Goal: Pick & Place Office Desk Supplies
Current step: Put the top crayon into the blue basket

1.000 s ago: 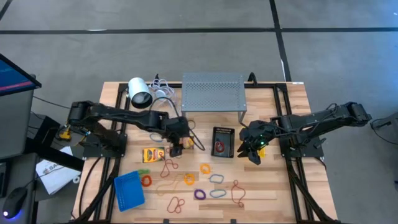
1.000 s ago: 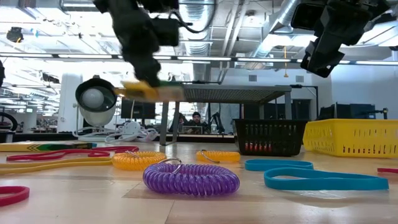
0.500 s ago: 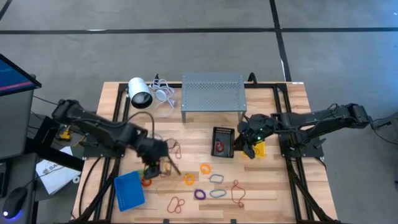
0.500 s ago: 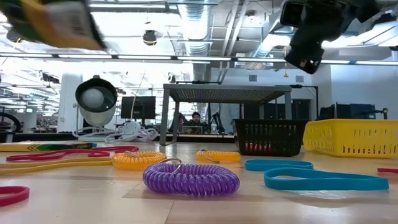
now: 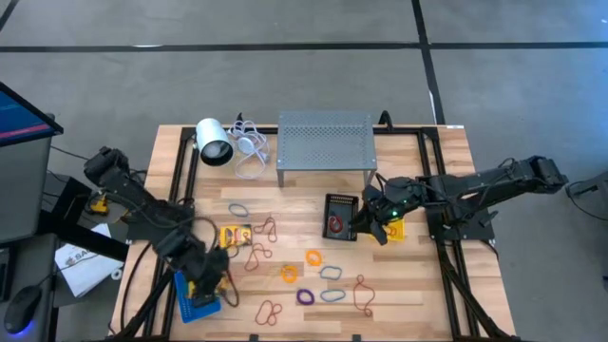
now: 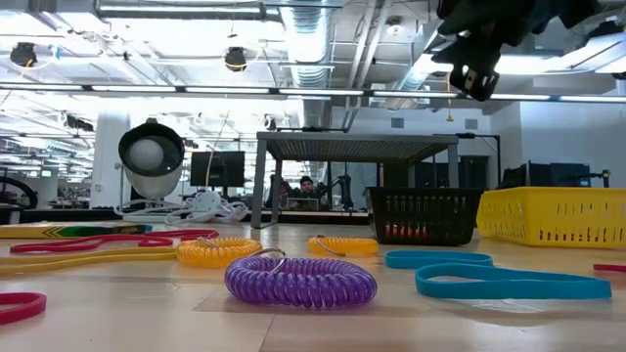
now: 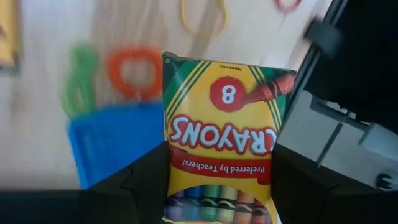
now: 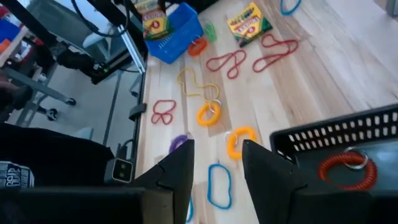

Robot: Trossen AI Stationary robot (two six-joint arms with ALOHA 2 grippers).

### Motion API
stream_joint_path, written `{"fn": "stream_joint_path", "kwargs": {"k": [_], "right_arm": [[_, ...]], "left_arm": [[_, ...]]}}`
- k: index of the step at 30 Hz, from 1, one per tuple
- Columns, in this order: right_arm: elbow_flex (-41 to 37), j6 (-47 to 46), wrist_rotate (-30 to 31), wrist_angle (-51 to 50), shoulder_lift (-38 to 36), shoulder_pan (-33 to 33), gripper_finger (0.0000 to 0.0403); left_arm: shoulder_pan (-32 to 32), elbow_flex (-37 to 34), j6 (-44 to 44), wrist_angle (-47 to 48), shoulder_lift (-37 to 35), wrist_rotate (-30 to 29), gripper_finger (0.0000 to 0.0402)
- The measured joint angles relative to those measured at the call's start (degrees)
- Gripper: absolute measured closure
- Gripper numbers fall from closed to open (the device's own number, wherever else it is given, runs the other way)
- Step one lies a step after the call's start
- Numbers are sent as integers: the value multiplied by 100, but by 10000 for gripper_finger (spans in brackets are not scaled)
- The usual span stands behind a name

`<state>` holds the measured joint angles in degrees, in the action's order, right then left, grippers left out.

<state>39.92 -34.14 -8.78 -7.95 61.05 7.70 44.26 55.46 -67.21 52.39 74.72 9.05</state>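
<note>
My left gripper [image 5: 207, 288] is shut on a yellow crayon box [image 7: 221, 124] just above the blue bin [image 5: 193, 293] at the near left. A second crayon box [image 5: 235, 236] lies flat on the table. Several rubber-band loops [image 5: 285, 274] in red, orange, purple and pale blue lie across the near middle. The black bin [image 5: 339, 217] holds a red coil [image 8: 348, 169]. My right gripper [image 5: 370, 224] is open and empty, above the table between the black bin and the yellow bin [image 5: 395, 228], which it partly hides. My left gripper pinches the crayon box between its two fingers by its two long narrow sides [image 7: 169, 167], at one end of the box. The fingers slant down from above. The box is lifted clear and stands out past the fingertips over the blue bin [image 7: 112, 149].
A grey perforated stand [image 5: 325, 141] and a white cylinder with cable [image 5: 215, 144] stand at the far side. An orange loop [image 7: 134, 71] and a green loop [image 7: 78, 87] lie just beyond the blue bin. In the low view a purple coil [image 6: 301, 279] lies nearest.
My left gripper has carried the crayon box from the table's middle, near the stand, toward the near left corner and now holds it over the blue bin. My right gripper has shifted a little toward the black bin.
</note>
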Motion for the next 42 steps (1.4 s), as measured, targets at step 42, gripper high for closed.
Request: {"fn": "stream_joint_path", "kwargs": {"k": [42], "right_arm": [[0, -148, 138, 75, -1, 355, 296]], "left_arm": [[314, -1244, -1536, -1048, 0, 749, 136]]}}
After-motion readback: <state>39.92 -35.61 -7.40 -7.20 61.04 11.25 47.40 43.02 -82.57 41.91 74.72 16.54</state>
